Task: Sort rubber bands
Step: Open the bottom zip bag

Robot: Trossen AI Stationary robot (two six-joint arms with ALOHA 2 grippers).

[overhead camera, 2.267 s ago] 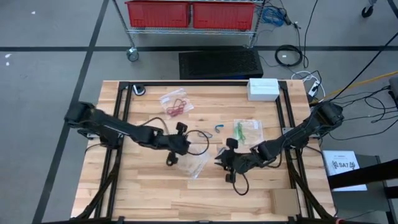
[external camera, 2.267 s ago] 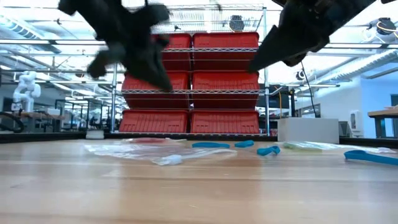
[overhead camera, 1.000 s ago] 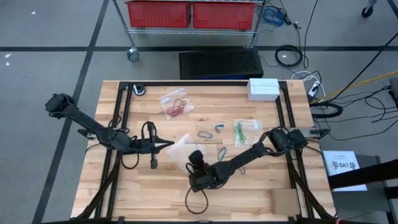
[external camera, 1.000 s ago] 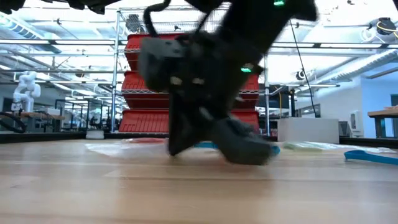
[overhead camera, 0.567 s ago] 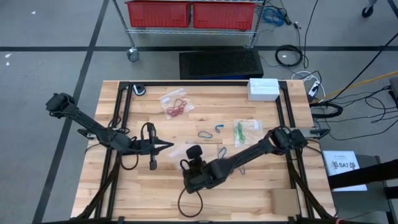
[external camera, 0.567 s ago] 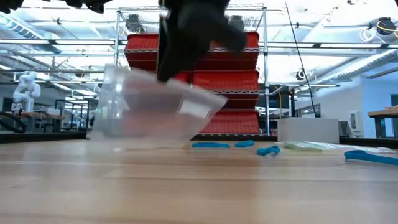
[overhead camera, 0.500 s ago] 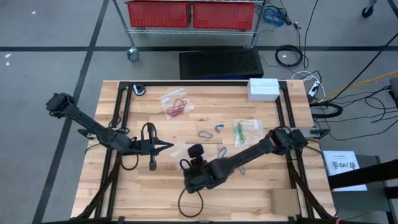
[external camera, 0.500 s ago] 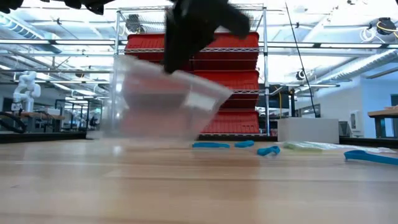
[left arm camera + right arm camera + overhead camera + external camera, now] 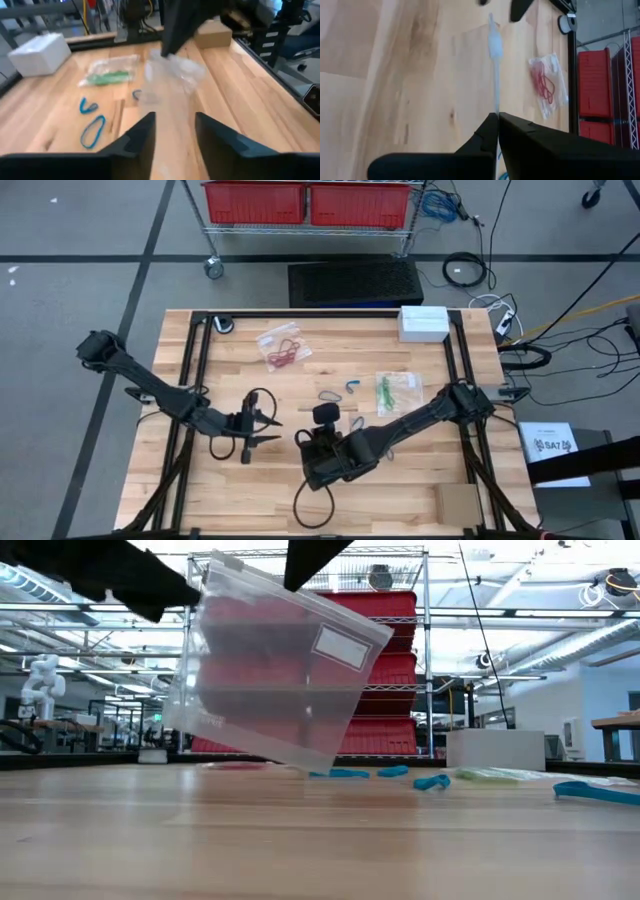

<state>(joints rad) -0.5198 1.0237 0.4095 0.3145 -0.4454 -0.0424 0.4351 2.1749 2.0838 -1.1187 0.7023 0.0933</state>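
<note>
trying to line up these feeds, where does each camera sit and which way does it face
High view: above the table, looking straight down; both arms show, left gripper beside right gripper.
Low view: at tabletop height, looking level toward red bins; dark arm parts hold up the clear bag.
Left wrist view: looks past its two spread fingers at the clear bag and blue bands.
Right wrist view: looks past its closed fingers along the pinched bag edge.
Shared: the clear bag appears in low and both wrist views.
</note>
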